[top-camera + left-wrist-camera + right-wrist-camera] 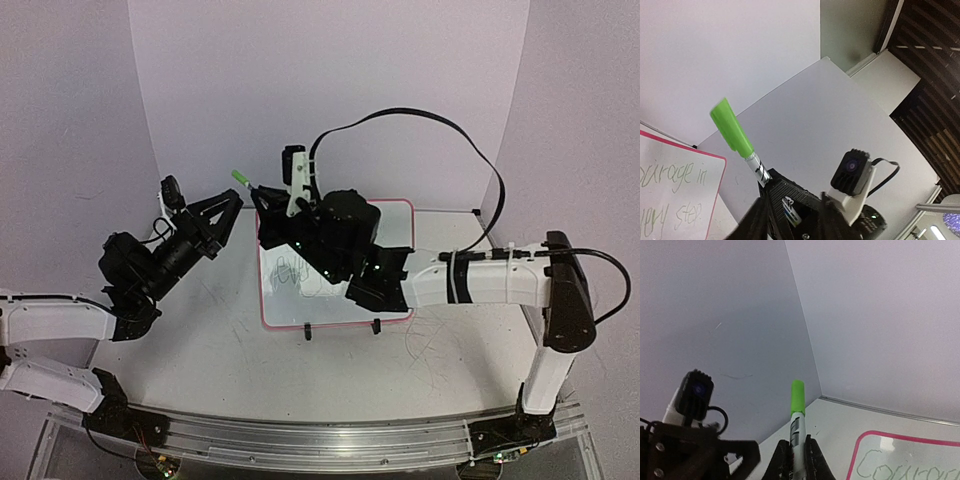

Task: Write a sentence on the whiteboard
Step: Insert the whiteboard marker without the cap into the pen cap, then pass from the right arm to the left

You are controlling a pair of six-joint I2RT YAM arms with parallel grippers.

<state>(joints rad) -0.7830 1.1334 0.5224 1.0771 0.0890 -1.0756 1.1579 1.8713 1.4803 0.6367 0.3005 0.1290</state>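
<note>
The whiteboard [290,308] lies flat in the middle of the table, pink-rimmed. On it is the sentence [296,270] in thin green handwriting. The left wrist view shows it reading "Courage in every step" [676,176], and the right wrist view catches its first letters [890,467]. My right gripper [270,213] [800,461] hangs over the board's far left corner, shut on a white marker [798,430]. The marker's green cap [240,178] [731,125] is on and points up and left. My left gripper [230,215] is just left of the cap, its fingers spread and holding nothing.
Two black clip feet [310,333] stick out from the board's near rim. Grey scribble marks [430,345] cover the tabletop on the right. A black cable [430,120] arcs high over the right arm. White walls close the back and sides. A metal rail [320,435] runs along the near edge.
</note>
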